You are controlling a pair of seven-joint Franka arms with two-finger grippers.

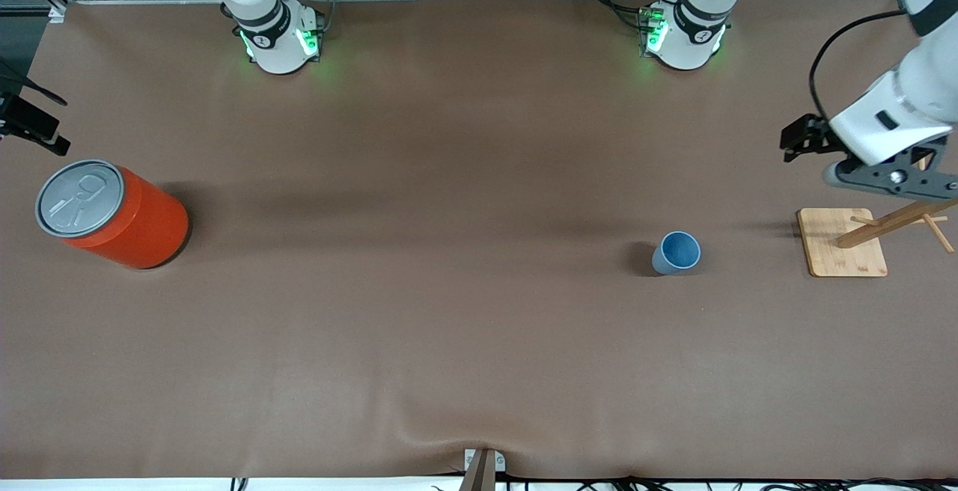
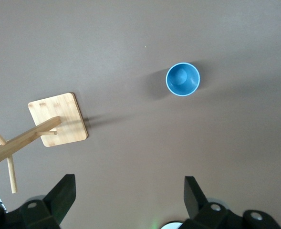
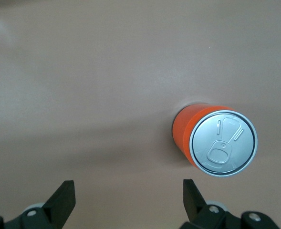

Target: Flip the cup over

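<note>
Light blue cup (darker blue inside); orange can, grey lid; brown table; pale wooden rack.

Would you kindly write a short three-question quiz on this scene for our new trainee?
1. True or false: the cup stands with its mouth up.
2. Which is the cup nearer to: (A) the can or (B) the wooden rack?
3. Fill in: the left tool is ____.

Key: 1 true. 2 B; the cup stands toward the left arm's end of the table, the can at the right arm's end. 3 open, holding nothing, up over the rack; the right tool is likewise open near the can.
</note>
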